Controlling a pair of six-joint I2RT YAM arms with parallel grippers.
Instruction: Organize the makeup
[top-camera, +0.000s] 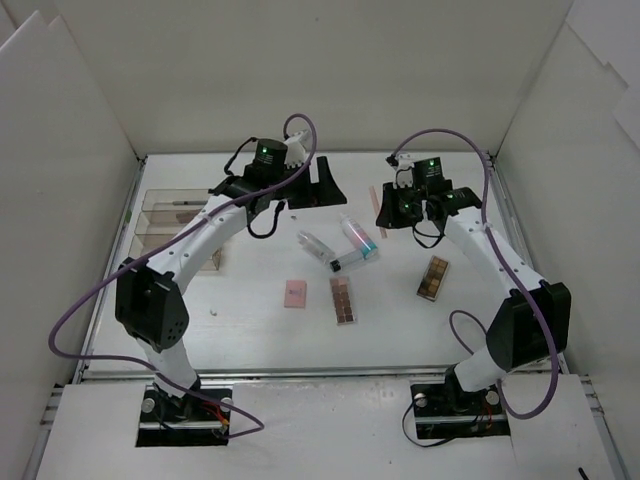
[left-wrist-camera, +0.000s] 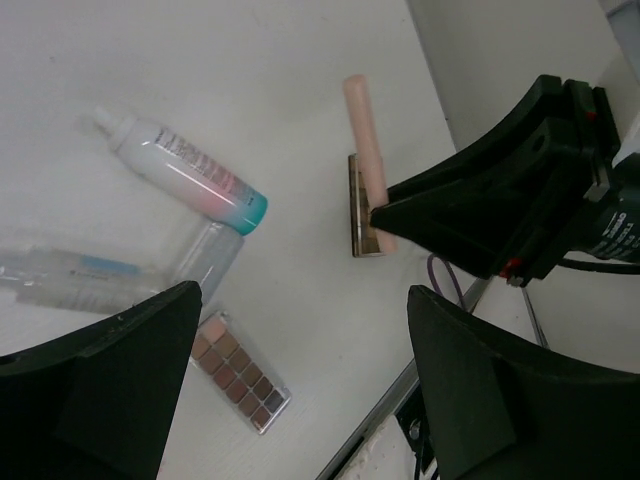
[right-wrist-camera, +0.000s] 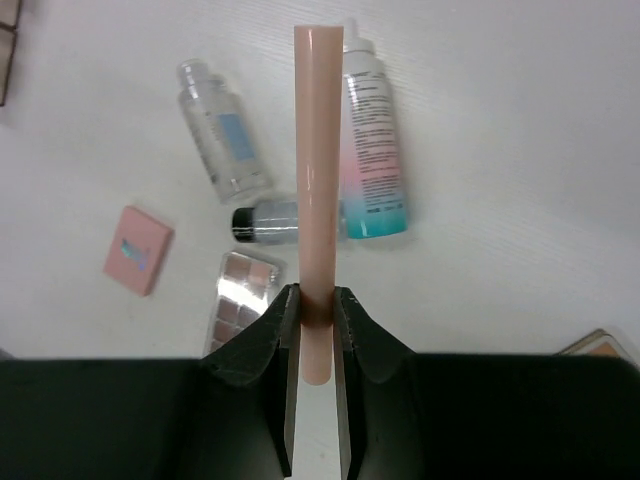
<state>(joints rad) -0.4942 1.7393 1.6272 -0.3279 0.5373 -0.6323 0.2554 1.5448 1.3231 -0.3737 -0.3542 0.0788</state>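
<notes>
My right gripper is shut on a thin pink stick and holds it above the table; the stick also shows in the left wrist view. Under it lie a pink-and-blue tube, two clear bottles, a pink square compact and a brown palette. A second palette lies to the right. My left gripper is open and empty, raised over the back of the table.
A clear compartmented box stands at the left, with a thin stick in its far compartment. A small white bit lies on the table. White walls enclose the table on three sides.
</notes>
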